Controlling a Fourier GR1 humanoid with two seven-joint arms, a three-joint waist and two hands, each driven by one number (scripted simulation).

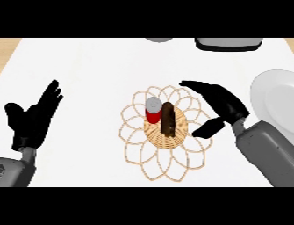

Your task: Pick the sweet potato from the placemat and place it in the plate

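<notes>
Our right hand [222,110] hangs just to the right of the placemat [165,134], fingers spread apart and arched over toward the mat, thumb low near the mat's right edge. It holds nothing; we see a gap between the fingers and the sweet potato [168,118].

We see the sweet potato lying on the woven middle of the placemat, a dark, long shape running up and down the view. A red can [153,110] with a grey top stands touching it, or just beside it, on its left; we cannot tell which.

Our plate [285,110] sits at the right of the white worktop [91,66], well apart from the mat, with nothing on it. Our right forearm crosses in front of its lower left rim.

Our left hand [34,116] rests open at the left, fingers up, well away from everything.

As we judge it, nothing of the task is done yet: we are at the approach, with the grasp still to make. Left for us are closing round the sweet potato, lifting it off the mat, carrying it right, and setting it in the plate. The can so near its left side looks to us like the thing to mind when our fingers close.

At the far edge we see two grey things, cut off by the view.
</notes>
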